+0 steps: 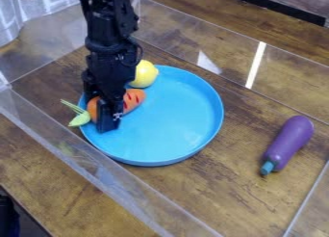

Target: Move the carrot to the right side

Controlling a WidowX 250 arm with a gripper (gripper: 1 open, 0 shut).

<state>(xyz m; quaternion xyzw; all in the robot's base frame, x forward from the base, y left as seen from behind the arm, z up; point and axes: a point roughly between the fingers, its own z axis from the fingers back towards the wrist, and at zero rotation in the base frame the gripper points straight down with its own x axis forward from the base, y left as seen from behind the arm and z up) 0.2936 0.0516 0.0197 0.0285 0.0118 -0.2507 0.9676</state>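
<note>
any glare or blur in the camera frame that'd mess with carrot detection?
Camera view: white glare streak on the table right of the blue plate, away from the carrot; whole frame soft and low-res; the gripper covers part of the carrot, leaving much of the orange body and the leafy top visible.

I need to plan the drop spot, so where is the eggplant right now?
The eggplant lies on the wooden table at the camera view's right, apart from the blue plate.

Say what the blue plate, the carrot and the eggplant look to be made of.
Blue plate: likely plastic, uniform matte blue with a soft sheen.
Carrot: probably moulded toy plastic, flat orange body, yellow-green leaves; partly hidden by the gripper.
Eggplant: seemingly plastic or rubber, smooth purple with faint highlights.
</note>
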